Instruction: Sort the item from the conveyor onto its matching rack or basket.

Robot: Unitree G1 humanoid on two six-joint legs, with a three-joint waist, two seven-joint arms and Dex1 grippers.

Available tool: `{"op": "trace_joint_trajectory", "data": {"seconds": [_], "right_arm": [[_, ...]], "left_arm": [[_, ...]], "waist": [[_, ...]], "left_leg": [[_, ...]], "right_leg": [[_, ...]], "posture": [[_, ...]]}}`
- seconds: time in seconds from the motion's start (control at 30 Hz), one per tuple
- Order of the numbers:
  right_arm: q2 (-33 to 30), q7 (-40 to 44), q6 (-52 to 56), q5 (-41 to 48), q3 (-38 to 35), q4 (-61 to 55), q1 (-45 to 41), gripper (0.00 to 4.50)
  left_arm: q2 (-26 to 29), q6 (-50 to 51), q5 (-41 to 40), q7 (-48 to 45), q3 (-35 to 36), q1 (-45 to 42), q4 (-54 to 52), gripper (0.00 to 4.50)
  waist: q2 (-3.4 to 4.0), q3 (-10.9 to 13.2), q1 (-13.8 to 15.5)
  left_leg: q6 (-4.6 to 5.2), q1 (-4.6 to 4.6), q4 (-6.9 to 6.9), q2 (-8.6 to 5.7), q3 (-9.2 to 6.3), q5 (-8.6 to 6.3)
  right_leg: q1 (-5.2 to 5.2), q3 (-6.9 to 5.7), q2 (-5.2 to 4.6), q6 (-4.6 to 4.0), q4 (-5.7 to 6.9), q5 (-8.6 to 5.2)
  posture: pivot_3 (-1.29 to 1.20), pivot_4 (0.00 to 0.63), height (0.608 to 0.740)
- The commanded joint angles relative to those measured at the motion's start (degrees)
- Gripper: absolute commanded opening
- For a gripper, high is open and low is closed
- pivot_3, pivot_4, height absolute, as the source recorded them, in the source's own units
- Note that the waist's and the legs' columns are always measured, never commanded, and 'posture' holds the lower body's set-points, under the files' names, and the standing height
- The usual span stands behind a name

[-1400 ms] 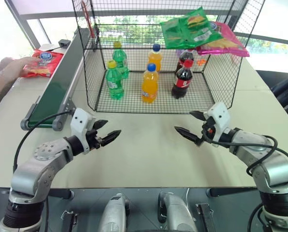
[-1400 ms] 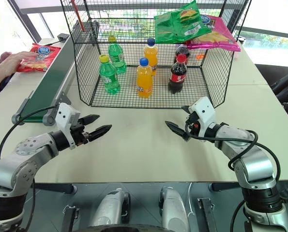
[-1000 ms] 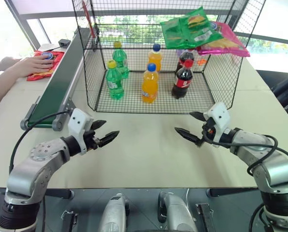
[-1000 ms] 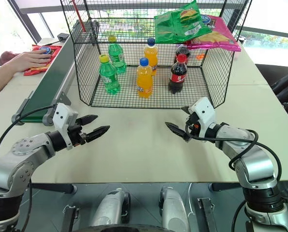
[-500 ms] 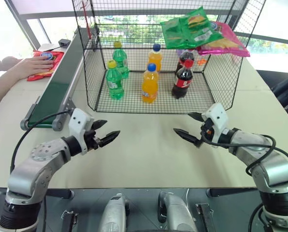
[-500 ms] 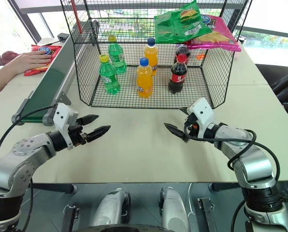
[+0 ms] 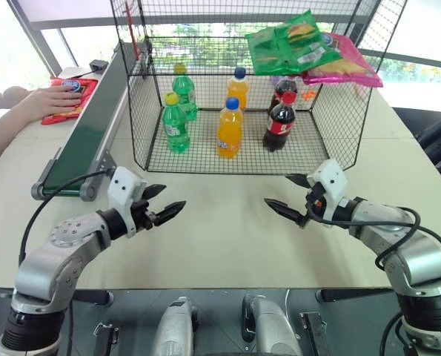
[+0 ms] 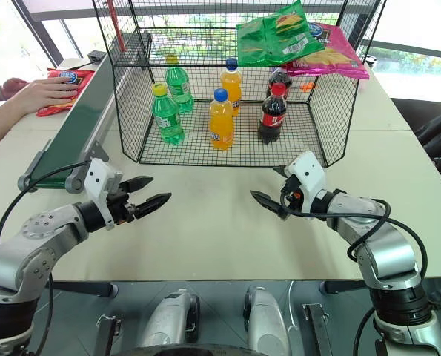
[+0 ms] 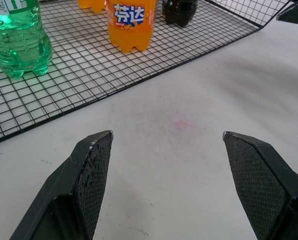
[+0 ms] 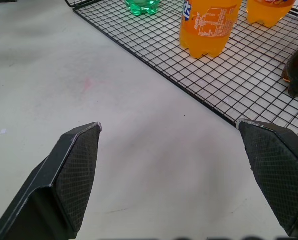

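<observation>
- Both grippers, left [image 7: 164, 205] and right [image 7: 285, 198], hover over the bare surface [image 7: 227, 222] with jaws spread wide, holding nothing.
- Red snack bag [image 7: 70, 96] lies beside the conveyor [image 7: 87, 137], at its far end, under a person's hand [image 7: 48, 102].
- Risk: reaching now could meet that hand, since the bag isn't on the belt.
- Later, green bag [image 7: 287, 43] and pink bag [image 7: 345, 67] crowd the top shelf [image 7: 205, 9]; careless placement might dislodge them.

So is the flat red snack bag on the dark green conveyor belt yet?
No, the flat red snack bag lies on the table beside the dark green conveyor belt, under a person's hand.
</observation>
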Motion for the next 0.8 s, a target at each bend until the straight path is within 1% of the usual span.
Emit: {"op": "trace_joint_trajectory", "data": {"seconds": [0.03, 0.8], "right_arm": [[-0.15, 0.56, -0.86, 0.76, -0.43, -1.74, -0.61, 4.5], [-0.49, 1.3, -1.28, 0.02, -0.25, -1.01, -1.59, 4.5]], "left_arm": [[-0.28, -1.38, 0.52, 0.05, -0.61, -1.04, -1.12, 3.69], [-0.64, -2.03, 1.41, 0.0, -1.97, -1.78, -0.99, 3.69]], "waist": [[0.0, 0.0, 0.01], [0.0, 0.0, 0.0]], "left_leg": [[0.0, 0.0, 0.0, 0.0, 0.0, 0.0], [0.01, 0.0, 0.0, 0.0, 0.0, 0.0]], "right_leg": [[0.0, 0.0, 0.0, 0.0, 0.0, 0.0], [0.01, 0.0, 0.0, 0.0, 0.0, 0.0]], "posture": [[0.0, 0.15, 0.74], [0.0, 0.15, 0.74]]}}
